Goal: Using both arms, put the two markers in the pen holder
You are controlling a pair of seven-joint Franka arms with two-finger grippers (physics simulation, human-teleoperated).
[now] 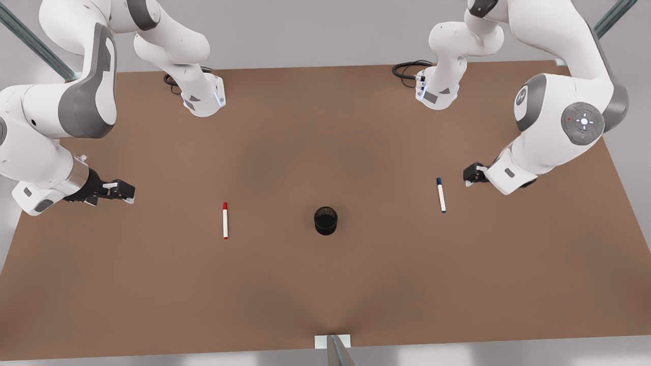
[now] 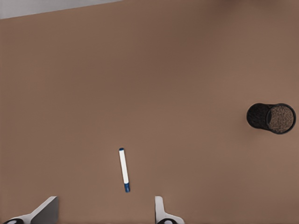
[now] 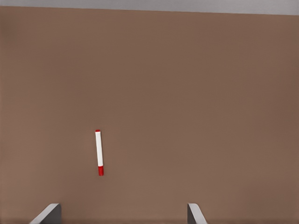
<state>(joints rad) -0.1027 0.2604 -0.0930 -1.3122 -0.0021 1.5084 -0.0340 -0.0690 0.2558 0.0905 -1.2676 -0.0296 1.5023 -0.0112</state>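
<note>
Brown tabletop [image 1: 325, 284] carrying all task items, both grippers held above it, nothing gripped. At the front view's left: right gripper [image 1: 126, 192] on the arm reaching in from that edge, hovering over bare table, well apart from the red-capped marker [image 1: 225, 220]; in the right wrist view, fingertips [image 3: 49, 213] spread wide apart with empty space between, so fingers parted and holding nothing. Red-capped marker lying flat on the table, between the right gripper and the pen holder [image 1: 325, 220], cap end toward the arm bases, white barrel toward the near table edge; seen in the right wrist view as red-capped marker [image 3: 99, 152] ahead of the spread fingertips, not touching them. Pen holder upright near table centre, black mesh cup, nothing visible inside, clear of both markers; also in the left wrist view as pen holder [image 2: 271, 118], well off to the side of the blue-capped marker [image 2: 124, 170]. Blue-capped marker [image 1: 441, 194] lying flat toward the front view's right, slightly tilted, cap end toward the arm bases. Left gripper [image 1: 469, 176] just beside the blue-capped marker's cap end, above the table, no contact seen; in the left wrist view, fingertips [image 2: 46, 211] spread apart, empty, with the blue-capped marker lying just ahead of the gap
</note>
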